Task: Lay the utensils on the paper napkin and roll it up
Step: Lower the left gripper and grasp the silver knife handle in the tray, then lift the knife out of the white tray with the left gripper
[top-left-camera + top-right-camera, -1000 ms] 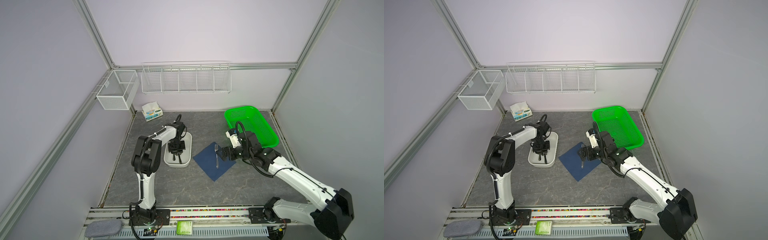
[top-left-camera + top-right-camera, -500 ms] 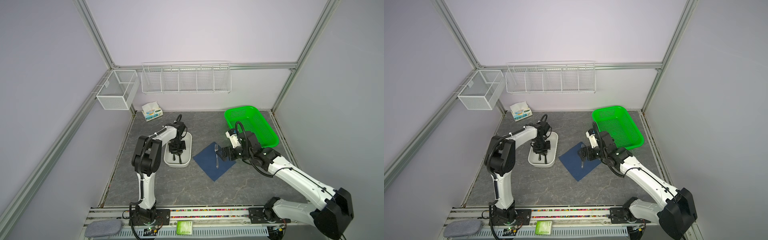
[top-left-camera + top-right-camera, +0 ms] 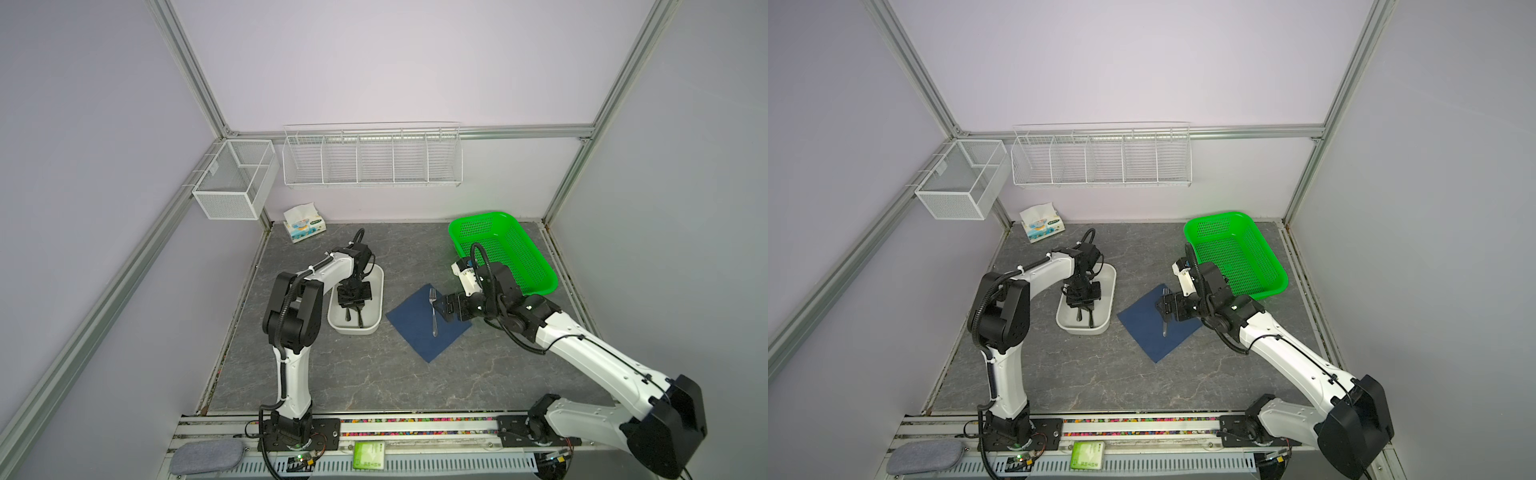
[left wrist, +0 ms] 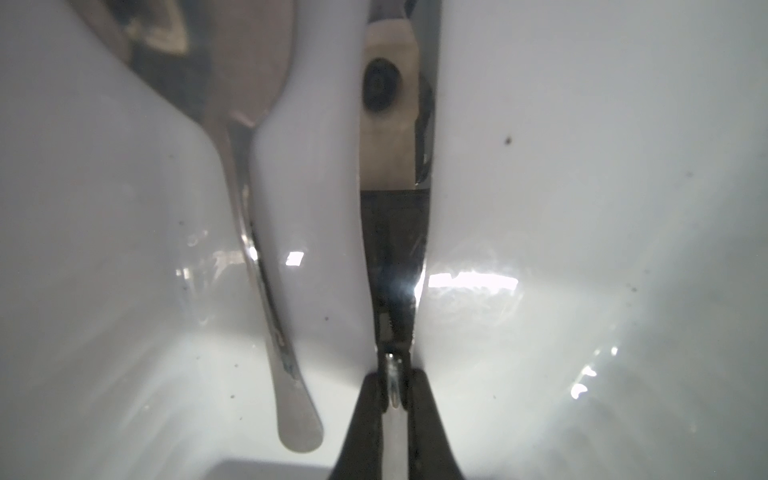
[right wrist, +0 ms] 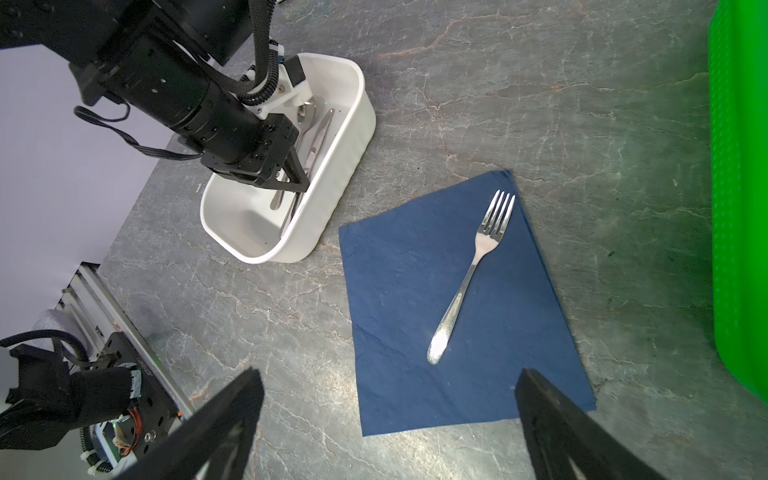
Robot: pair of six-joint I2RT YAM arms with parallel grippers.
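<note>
Found the paper napkin (image 3: pixel 413 332) spread flat on the grey table (image 3: pixel 374 374), set corner-on in both top views. Saw the fork (image 3: pixel 434 318) lying on the napkin, wholly inside its edges, close to the edge on the green basket (image 3: pixel 478 217) side, tines toward the napkin's far corner. Noted the white tub (image 3: pixel 353 332) just beside the napkin, off the opposite edge, not touching it. Spotted the spoon (image 4: pixel 266 291) and the knife (image 4: pixel 395 232) down in that tub, side by side, off the napkin. Caught the left hand (image 4: pixel 392 388) reaching into the tub, pinched tight on the knife's handle, black fingertips (image 4: pixel 368 399) pressed against the metal from both sides, spoon handle just beside them and ungripped. Confirmed the same from the right wrist view: left hand (image 5: pixel 293 185) low inside the white tub (image 5: pixel 345 166), over the cutlery. Found the right hand (image 5: pixel 388 374) poised over the basket-side edge of the napkin (image 5: pixel 415 291), spread wide, holding nothing, fork (image 5: pixel 469 274) lying free ahead of its fingers (image 5: pixel 232 415). Could not tell whether the knife had left the tub floor.
</note>
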